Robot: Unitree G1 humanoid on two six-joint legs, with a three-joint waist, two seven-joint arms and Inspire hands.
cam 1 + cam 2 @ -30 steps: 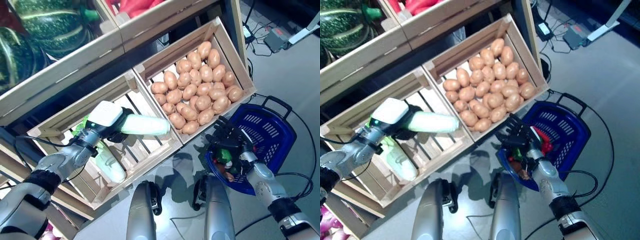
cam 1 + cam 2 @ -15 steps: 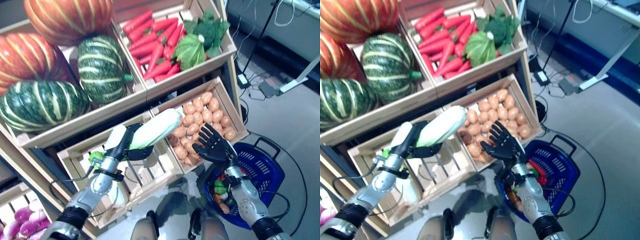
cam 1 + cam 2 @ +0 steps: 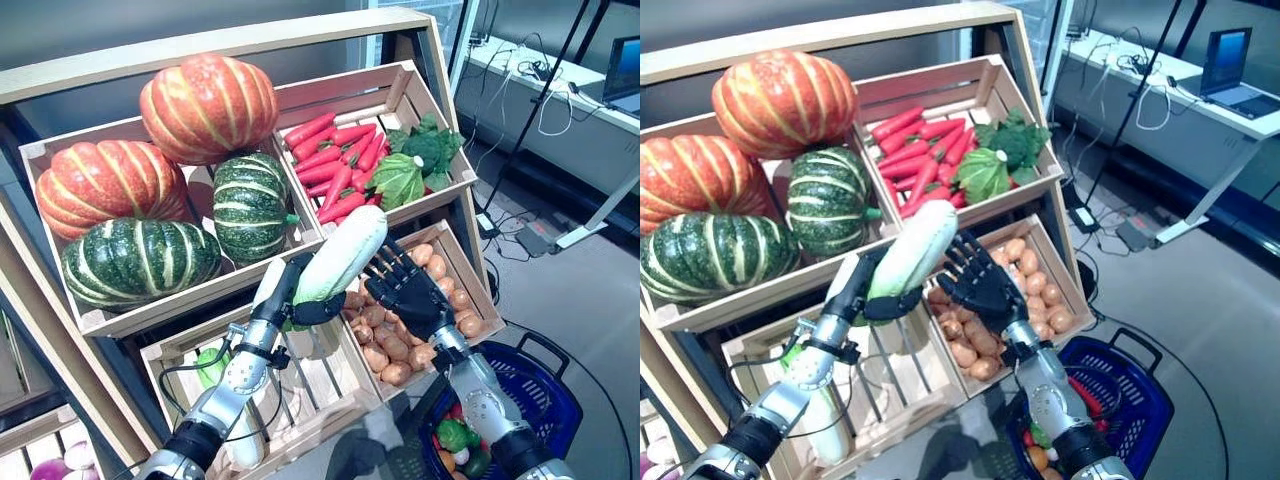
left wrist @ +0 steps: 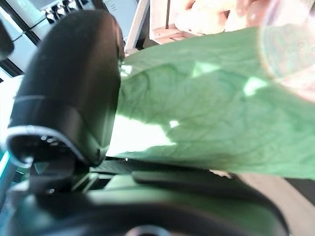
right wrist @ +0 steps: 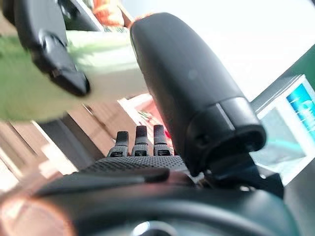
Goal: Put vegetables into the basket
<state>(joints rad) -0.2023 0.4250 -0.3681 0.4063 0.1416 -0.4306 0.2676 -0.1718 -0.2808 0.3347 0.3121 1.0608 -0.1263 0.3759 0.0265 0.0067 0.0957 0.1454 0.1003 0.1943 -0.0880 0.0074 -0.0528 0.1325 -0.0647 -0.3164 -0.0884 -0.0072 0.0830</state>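
Observation:
My left hand (image 3: 291,292) is shut on a long pale green-and-white vegetable (image 3: 341,254) and holds it up, tilted, in front of the wooden stand's lower crates. In the left wrist view the vegetable (image 4: 211,98) lies against my thumb (image 4: 74,88). My right hand (image 3: 402,288) is open with its fingers spread, just right of the vegetable's upper end and over the potato crate. In the right wrist view the vegetable (image 5: 103,59) shows past the thumb (image 5: 187,83). The blue basket (image 3: 552,388) stands on the floor at the lower right, with green and red vegetables (image 3: 456,438) in it.
The wooden stand (image 3: 210,40) with slanted crates takes up the left and middle. Its lower slatted crate (image 3: 310,385) is below my left arm. Cables and a desk (image 3: 560,110) lie at the far right, with grey floor (image 3: 590,300) beside the basket.
The camera has tilted up. My left hand has lifted the long vegetable from the lower crate up and to the right. My right hand has risen from the basket to beside the vegetable.

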